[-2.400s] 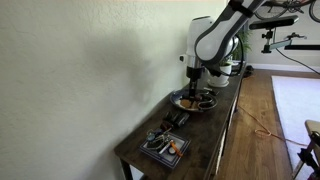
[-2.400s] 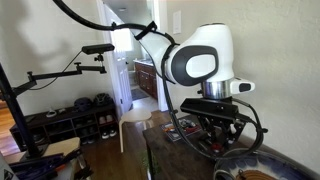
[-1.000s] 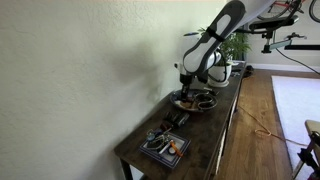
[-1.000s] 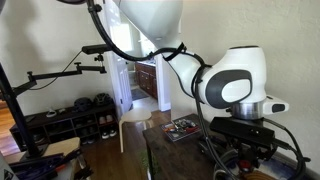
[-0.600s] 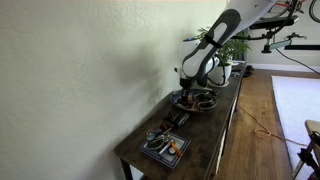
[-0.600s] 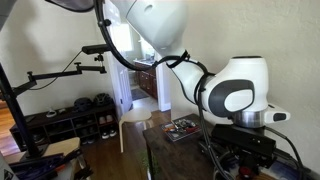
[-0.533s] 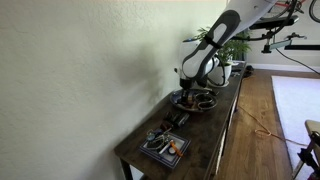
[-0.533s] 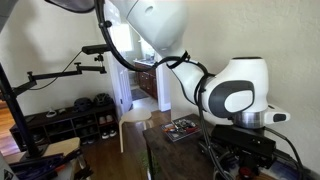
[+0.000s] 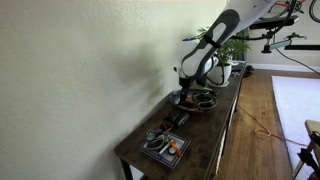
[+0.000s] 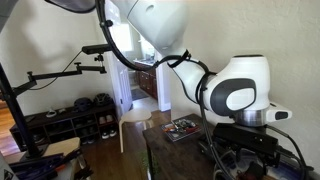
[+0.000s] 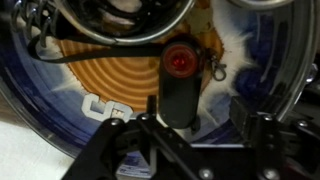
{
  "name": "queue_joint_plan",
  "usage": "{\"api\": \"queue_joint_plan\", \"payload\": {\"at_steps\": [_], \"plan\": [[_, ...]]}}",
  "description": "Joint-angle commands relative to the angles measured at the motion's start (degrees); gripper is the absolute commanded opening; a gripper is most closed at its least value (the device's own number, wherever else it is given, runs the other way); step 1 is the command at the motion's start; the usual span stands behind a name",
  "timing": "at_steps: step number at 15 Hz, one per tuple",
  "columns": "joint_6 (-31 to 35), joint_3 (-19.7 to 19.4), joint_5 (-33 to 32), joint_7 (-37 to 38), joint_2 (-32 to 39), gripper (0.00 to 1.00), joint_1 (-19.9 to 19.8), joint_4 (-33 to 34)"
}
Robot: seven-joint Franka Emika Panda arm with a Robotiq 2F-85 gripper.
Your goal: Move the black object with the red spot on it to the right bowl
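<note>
On bowl (image 11: 100, 72) floor, only wrist view shows black object (image 11: 178, 85) under parted tool (image 11: 180, 128).

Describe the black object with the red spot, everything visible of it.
In the wrist view the black object is a small matte oblong with a round red spot near one end and a thin wire loop beside it. It lies flat on the bowl's orange-brown spiral centre, between the open claw's fingers, which stand clear of it.

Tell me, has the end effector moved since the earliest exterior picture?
Yes. The end effector has come down, now sitting closer to the right bowl.
</note>
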Motion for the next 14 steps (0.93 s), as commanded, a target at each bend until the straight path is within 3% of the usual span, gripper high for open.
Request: {"api": "queue_joint_plan", "payload": {"at_steps": [1, 10, 14], "plan": [[-2.59, 0.17, -1.06, 1.63, -3.95, 1.00, 0.08, -2.55], [-17.19, 1.04, 0.51, 3.99, -13.30, 1.00, 1.92, -6.62], [-19.89, 0.72, -0.13, 6.55, -16.77, 1.00, 3.46, -9.08]]}}
